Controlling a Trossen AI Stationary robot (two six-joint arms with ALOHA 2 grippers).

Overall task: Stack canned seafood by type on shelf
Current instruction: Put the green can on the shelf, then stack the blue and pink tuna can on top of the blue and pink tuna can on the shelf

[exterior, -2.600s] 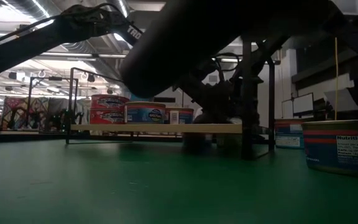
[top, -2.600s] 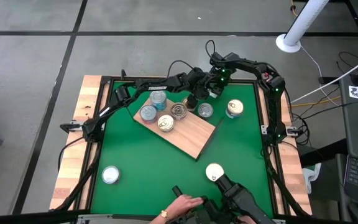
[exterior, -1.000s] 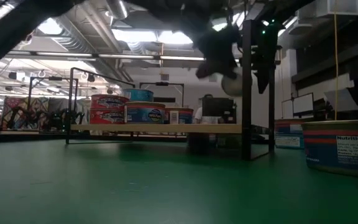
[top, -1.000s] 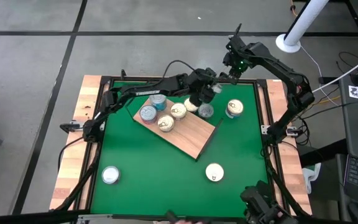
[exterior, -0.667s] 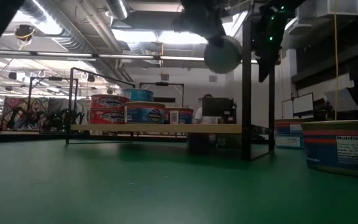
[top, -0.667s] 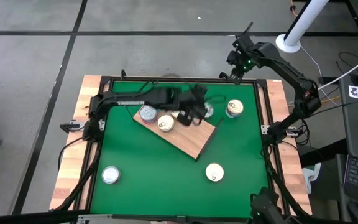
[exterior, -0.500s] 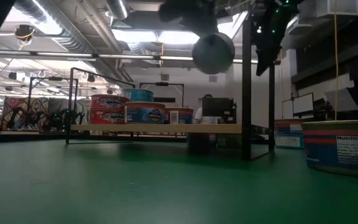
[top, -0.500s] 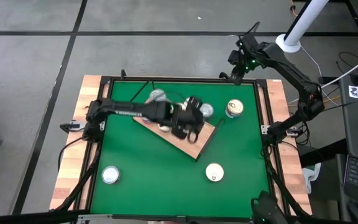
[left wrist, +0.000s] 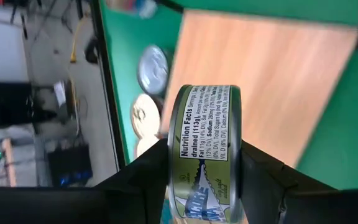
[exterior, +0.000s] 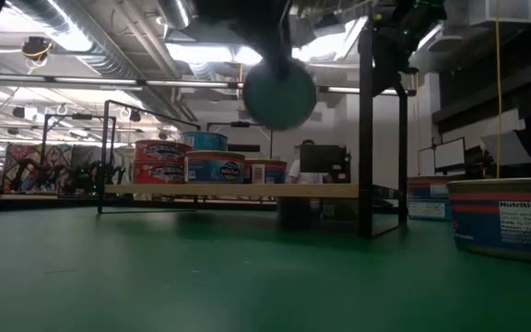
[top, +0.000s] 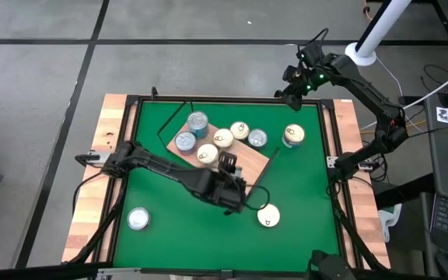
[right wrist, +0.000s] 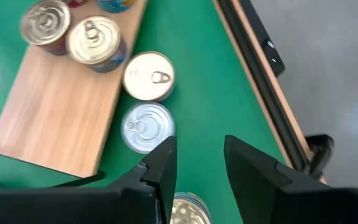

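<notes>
Sideways, apparently, the tin point(left wrist: 207, 149) sits between left pincer point(left wrist: 204, 171) fingers.

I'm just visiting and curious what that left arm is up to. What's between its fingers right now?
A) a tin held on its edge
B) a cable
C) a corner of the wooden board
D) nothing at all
A: in the left wrist view the left gripper clamps a tin by its two flat faces, label outward, above the shelf.
</notes>
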